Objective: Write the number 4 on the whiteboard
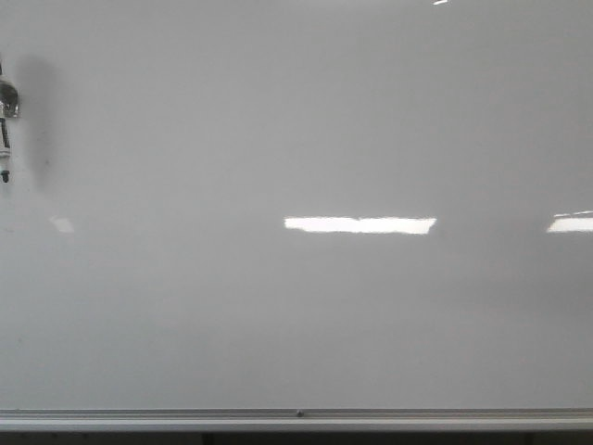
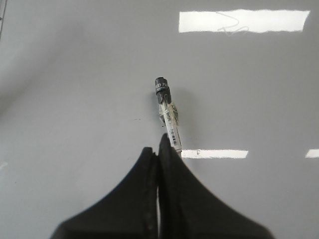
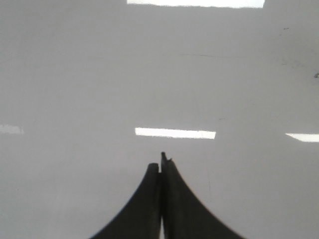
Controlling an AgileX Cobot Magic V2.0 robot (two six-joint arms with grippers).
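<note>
The left gripper (image 2: 160, 149) is shut on nothing I can see, its black fingers (image 2: 144, 184) pressed together in front of a marker with a labelled clear body and a dark tip, which hangs on the whiteboard (image 2: 75, 99). The left wrist view shows this plainly; the front view catches only the marker (image 1: 6, 120) itself, at the whiteboard's (image 1: 296, 315) left edge, with its soft shadow beside it and none of the fingers. The right gripper (image 3: 161, 167) shows only in its own wrist view, its fingers closed against each other with nothing I can make out between them. No number 4 stands on the whiteboard (image 3: 75, 74) yet: it is glossy grey-white, with bright rectangular reflections across its middle and a thin silver rail (image 1: 296, 419) along its bottom edge. Whether the tip touches the surface I cannot tell.
</note>
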